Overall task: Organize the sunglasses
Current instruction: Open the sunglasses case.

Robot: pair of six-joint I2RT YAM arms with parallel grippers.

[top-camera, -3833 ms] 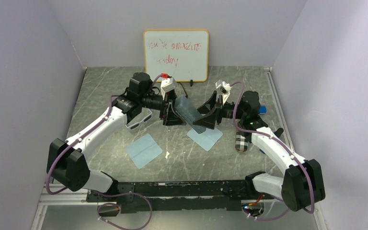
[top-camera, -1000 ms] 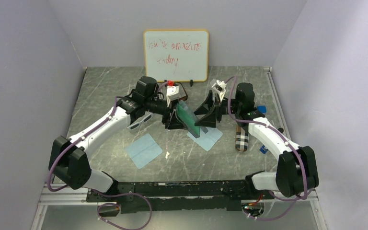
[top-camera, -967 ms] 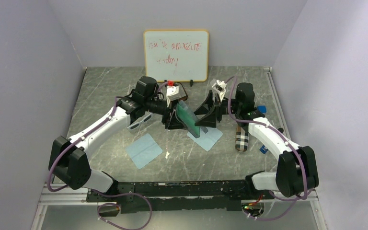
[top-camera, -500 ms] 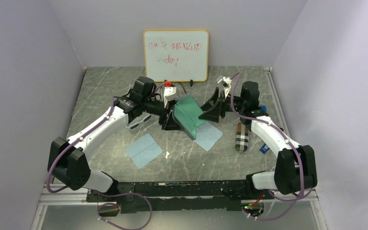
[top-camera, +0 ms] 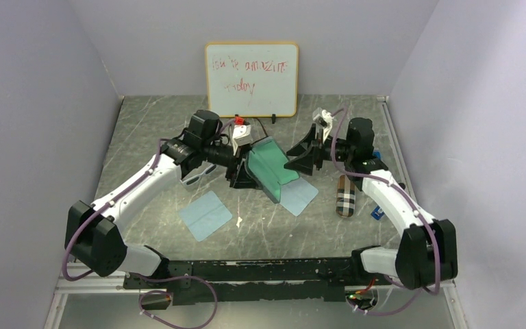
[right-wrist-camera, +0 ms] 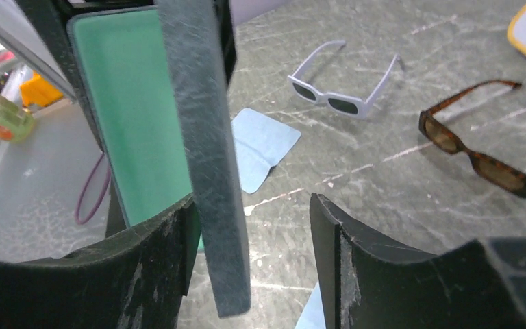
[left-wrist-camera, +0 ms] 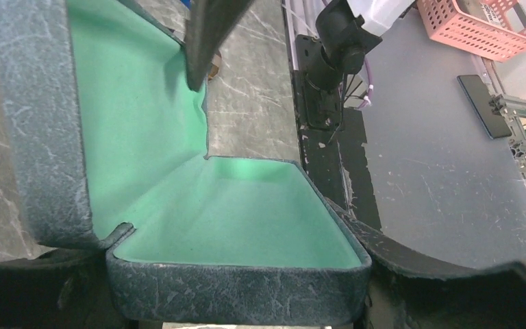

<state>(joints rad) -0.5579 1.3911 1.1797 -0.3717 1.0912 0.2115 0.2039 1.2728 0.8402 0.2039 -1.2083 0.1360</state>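
Observation:
The white sunglasses (right-wrist-camera: pixel 346 96) and the brown sunglasses (right-wrist-camera: pixel 479 147) lie unfolded on the table in the right wrist view. In the top view the white pair (top-camera: pixel 195 178) peeks out under my left arm and the brown pair is hidden. My left gripper (top-camera: pixel 243 171) is shut on the base of an open grey-blue case (top-camera: pixel 270 168) with green lining (left-wrist-camera: pixel 240 226), held above the table. My right gripper (top-camera: pixel 294 159) is open around the lid's edge (right-wrist-camera: pixel 212 171). The lid rests against one finger, with a gap to the other.
A plaid case (top-camera: pixel 344 195) lies at the right by my right arm. Two light-blue cloths (top-camera: pixel 205 214) (top-camera: pixel 298 195) lie in the middle front. A whiteboard (top-camera: pixel 251 79) stands at the back wall. A small blue object (top-camera: pixel 377 214) lies right of the plaid case.
The case was shut, then its lid swung open, and the green lining now faces up. My right gripper moved back and right with the lid. The left arm shifted slightly.

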